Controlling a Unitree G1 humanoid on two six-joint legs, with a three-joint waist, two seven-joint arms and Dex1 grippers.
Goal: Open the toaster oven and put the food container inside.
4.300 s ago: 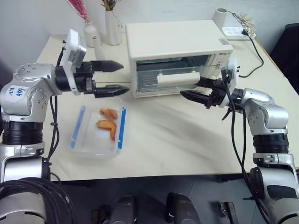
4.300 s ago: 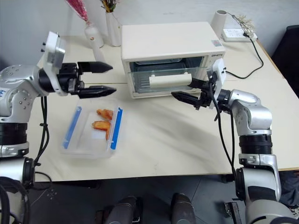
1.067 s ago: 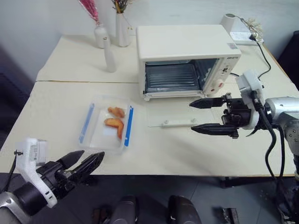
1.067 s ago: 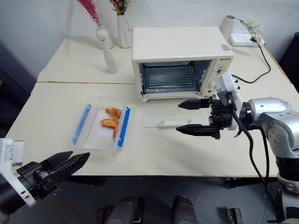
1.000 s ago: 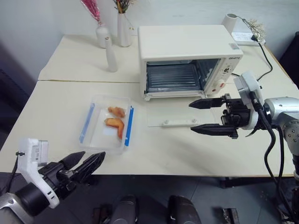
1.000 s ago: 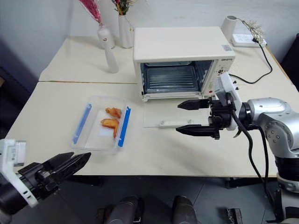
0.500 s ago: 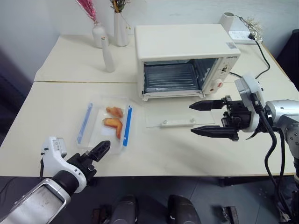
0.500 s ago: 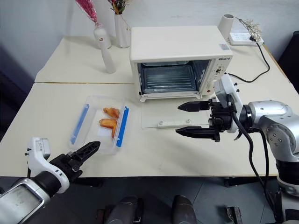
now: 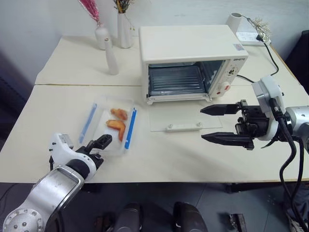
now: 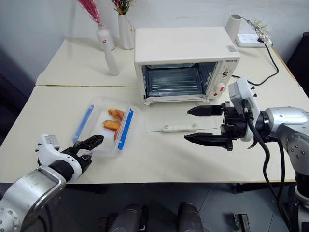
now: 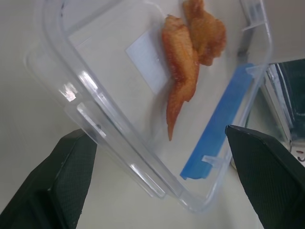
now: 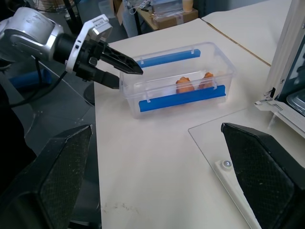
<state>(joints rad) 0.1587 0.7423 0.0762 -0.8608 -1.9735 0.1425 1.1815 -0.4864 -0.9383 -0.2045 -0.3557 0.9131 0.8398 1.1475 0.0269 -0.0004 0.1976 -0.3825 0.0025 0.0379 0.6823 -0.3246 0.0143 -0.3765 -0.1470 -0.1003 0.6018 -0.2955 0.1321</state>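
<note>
Two food pieces point(image 9: 117, 120) in one food container point(image 9: 108, 129).

1. The left gripper point(image 9: 100, 143) reaches forward and downward from the near left, its silver forearm slanting up from the bottom corner.
2. Its two black fingers point(image 12: 125, 63) are spread apart and hold nothing.
3. The right gripper point(image 9: 218, 124) is raised on the right and points sideways toward the left one, wrist bent, with a black cable looping behind it.
4. Its long fingers point(image 9: 219, 109) stand wide apart, one above the other, empty.
</note>
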